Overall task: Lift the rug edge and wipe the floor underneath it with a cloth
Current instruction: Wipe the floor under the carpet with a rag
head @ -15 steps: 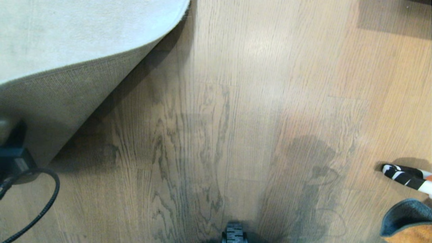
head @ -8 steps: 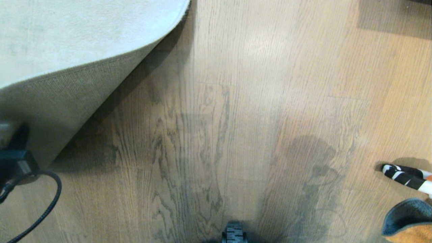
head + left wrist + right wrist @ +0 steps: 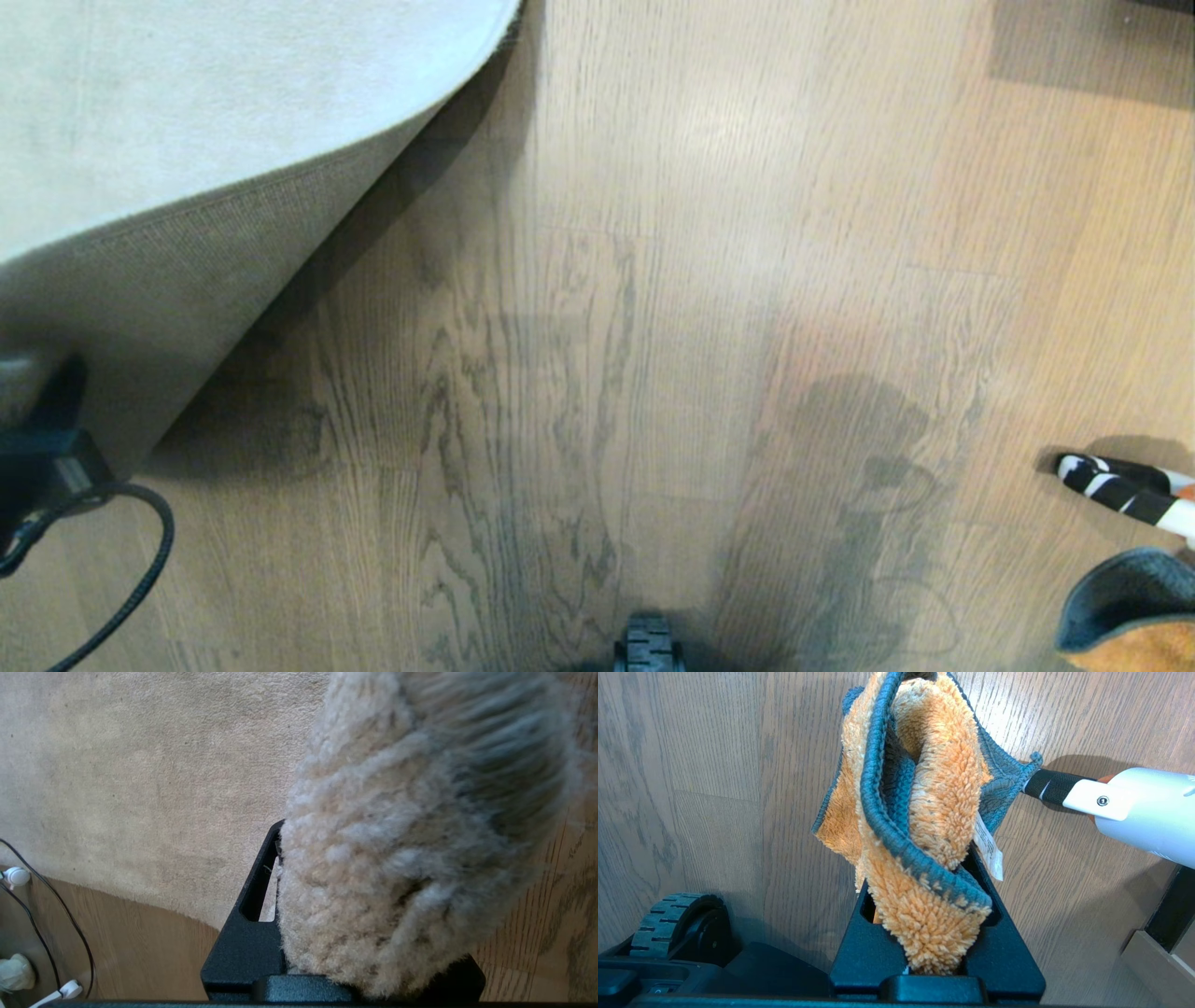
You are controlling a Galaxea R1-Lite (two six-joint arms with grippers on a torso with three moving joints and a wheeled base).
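Note:
The pale rug (image 3: 187, 103) is folded up at the left, so its woven tan backing (image 3: 159, 289) faces the wood-grain floor (image 3: 653, 280). At the far left edge of the head view, my left gripper (image 3: 37, 439) is shut on the rug edge. In the left wrist view the fuzzy rug edge (image 3: 397, 858) fills the space between the jaws of the left gripper (image 3: 364, 872). My right gripper (image 3: 929, 882) is shut on the orange cloth (image 3: 924, 788), which has grey trim and hangs bunched above the floor. The cloth (image 3: 1134, 607) shows at the lower right corner of the head view.
A white and black tool handle (image 3: 1120, 485) lies on the floor near the cloth, with its white body (image 3: 1139, 807) in the right wrist view. The base's wheel (image 3: 649, 649) is at the bottom centre. A black cable (image 3: 131, 569) loops off the left arm. White plugs and cords (image 3: 18, 877) lie beside the rug.
The left gripper and the lifted rug fold have shifted slightly toward the robot. The right gripper and the cloth have stayed put.

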